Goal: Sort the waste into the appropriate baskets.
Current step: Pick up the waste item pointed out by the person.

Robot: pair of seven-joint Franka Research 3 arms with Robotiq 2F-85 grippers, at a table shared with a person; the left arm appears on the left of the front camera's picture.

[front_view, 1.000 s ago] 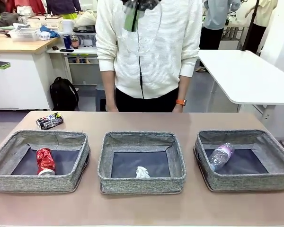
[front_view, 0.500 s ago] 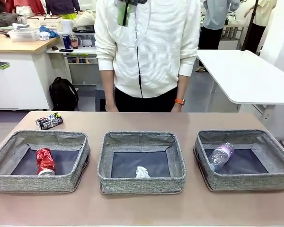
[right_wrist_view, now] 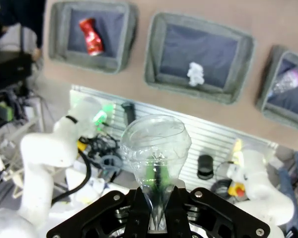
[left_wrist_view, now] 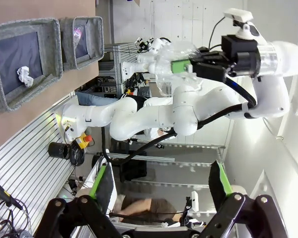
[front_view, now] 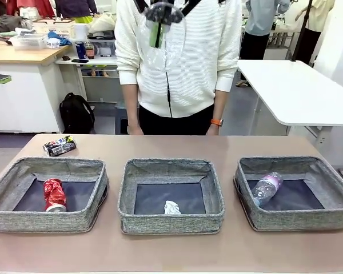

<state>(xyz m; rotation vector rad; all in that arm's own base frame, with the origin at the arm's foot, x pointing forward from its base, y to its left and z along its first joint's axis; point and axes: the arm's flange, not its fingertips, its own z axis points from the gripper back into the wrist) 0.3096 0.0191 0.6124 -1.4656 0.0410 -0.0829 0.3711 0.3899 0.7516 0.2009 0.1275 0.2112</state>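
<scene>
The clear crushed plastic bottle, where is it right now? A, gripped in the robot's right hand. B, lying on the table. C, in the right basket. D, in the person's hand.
A: the right wrist view shows the right hand shut on the narrow end of the clear crushed plastic bottle, held up in the air.

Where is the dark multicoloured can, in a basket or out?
Out. The dark multicoloured can lies on the table, beyond the far wall of the left basket.

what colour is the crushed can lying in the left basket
Red; the crushed red drink can shows best in the front view.
</scene>
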